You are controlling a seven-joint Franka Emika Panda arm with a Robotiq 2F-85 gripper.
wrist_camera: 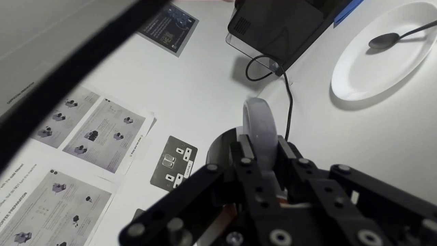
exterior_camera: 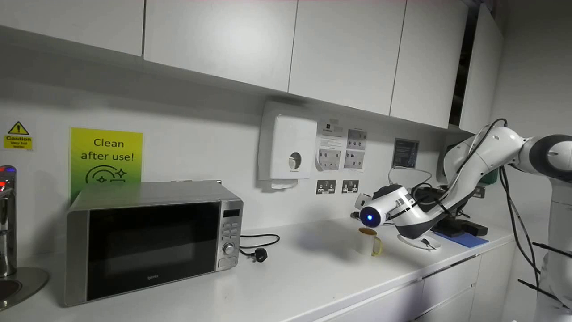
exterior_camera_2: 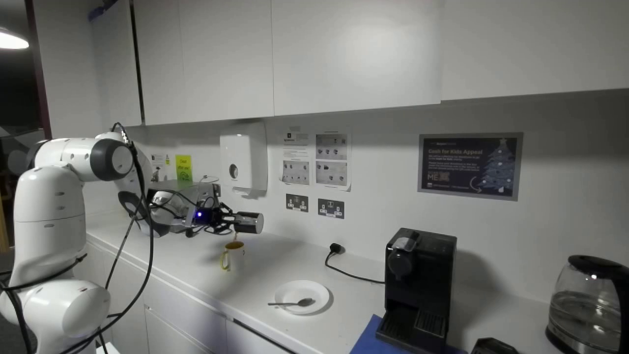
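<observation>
Gripping a cup (exterior_camera_2: 249,222) by its handle (wrist_camera: 261,126), the end effector (wrist_camera: 265,145) holds it sideways above a yellow-handled mug (exterior_camera_2: 236,258) on the surface (exterior_camera: 277,286), near a plate (exterior_camera_2: 295,289).

White cupboards (exterior_camera: 219,40) line a pale wall (exterior_camera: 201,152) above a long white counter (exterior_camera: 286,281).

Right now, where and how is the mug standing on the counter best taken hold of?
Probably by its yellow handle, from the counter's front edge: the mug stands upright with that loop turned that way. The hand, gripping the tilted cup by its pale handle, likely leaves little room overhead.
</observation>
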